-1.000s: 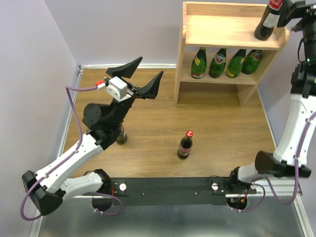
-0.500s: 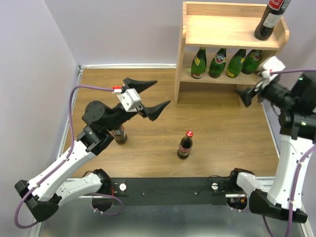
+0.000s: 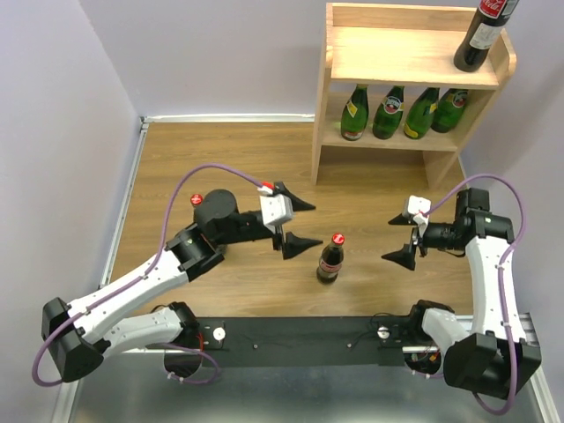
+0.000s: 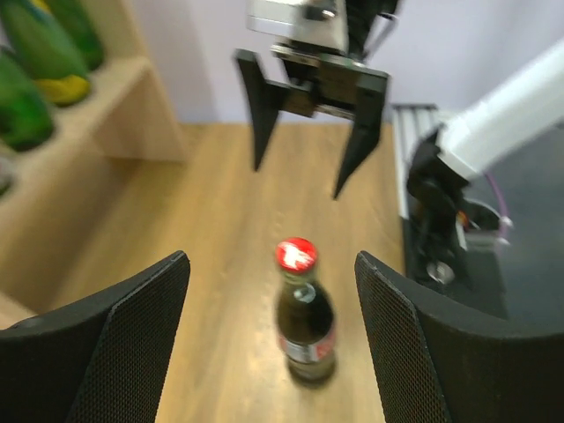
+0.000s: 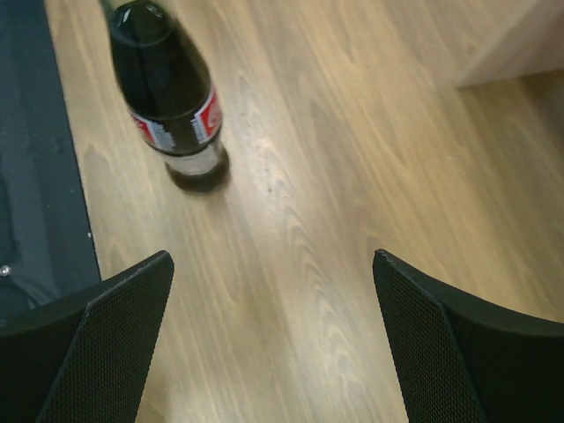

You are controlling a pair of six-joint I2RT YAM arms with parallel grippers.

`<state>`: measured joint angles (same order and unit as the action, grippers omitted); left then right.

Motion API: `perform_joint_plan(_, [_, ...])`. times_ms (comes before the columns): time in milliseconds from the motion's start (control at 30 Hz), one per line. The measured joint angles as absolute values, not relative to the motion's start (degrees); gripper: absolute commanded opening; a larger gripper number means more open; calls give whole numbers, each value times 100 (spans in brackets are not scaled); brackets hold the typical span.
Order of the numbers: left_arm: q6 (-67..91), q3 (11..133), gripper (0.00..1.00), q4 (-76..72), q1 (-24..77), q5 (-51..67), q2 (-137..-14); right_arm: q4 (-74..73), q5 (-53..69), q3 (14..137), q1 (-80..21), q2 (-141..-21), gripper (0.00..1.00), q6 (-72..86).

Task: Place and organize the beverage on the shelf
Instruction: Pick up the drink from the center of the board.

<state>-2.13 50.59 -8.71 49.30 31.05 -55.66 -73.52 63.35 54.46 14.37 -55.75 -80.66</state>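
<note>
Top external view, read from lower frame upward. Lower centre: the loose cola bottle (image 3: 330, 262) stands upright on the table (image 3: 264, 167), touched by neither arm. To its left, the left gripper (image 3: 315, 223) has swung down from its raised pose and now points at the bottle, jaws spread wide and empty. To its right, the right gripper (image 3: 389, 240), up at the top board a second ago, has come down, equally wide and empty. Both claws face one bottle, so you should probably let only one close. Middle left: a red cap (image 3: 197, 198) shows behind the left arm. Upper right: the shelf (image 3: 397, 53) now keeps the shelved cola bottle (image 3: 480, 35) unaided at its top board's right end, with four green bottles (image 3: 389, 113) on the lower tier.
</note>
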Motion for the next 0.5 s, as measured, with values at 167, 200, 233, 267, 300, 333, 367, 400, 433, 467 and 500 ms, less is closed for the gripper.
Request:
perform_joint_plan(167, [-276,4606,84,-840,5489,3017,-5603,-7415,6700,4853,1437,-5846,99,-8665])
perform_joint_plan(200, [-296,4477,84,-875,5594,2950,-5603,-7435,6748,4748,1437,-5937,99,-8803])
perform_joint_plan(233, [-303,4346,84,-910,5680,2864,-5594,-7476,6785,4672,1437,-6034,99,-8919])
perform_joint_plan(267, [-311,4235,84,-934,5725,2794,-5586,-7505,6810,4633,1435,-6110,99,-9011])
perform_joint_plan(300, [-316,4082,84,-1011,5760,2700,-5583,-7516,6838,4617,1435,-6163,99,-9076])
perform_joint_plan(333, [-316,3986,84,-1052,5787,2613,-5588,-7529,6871,4611,1422,-6230,99,-9155])
perform_joint_plan(367, [-318,3922,84,-1096,5791,2569,-5599,-7529,6886,4611,1415,-6261,99,-9188])
perform_joint_plan(400, [-316,3883,84,-1151,5800,2519,-5621,-7529,6910,4606,1396,-6278,100,-9229])
perform_joint_plan(433, [-311,3839,84,-1247,5819,2440,-5699,-7529,6928,4600,1380,-6287,100,-9260])
perform_joint_plan(467, [-311,3837,84,-1352,5850,2381,-5802,-7529,6967,4580,1352,-6296,100,-9312])
perform_joint_plan(500, [-311,3837,84,-1433,5874,2342,-5872,-7529,6993,4556,1341,-6300,100,-9338])
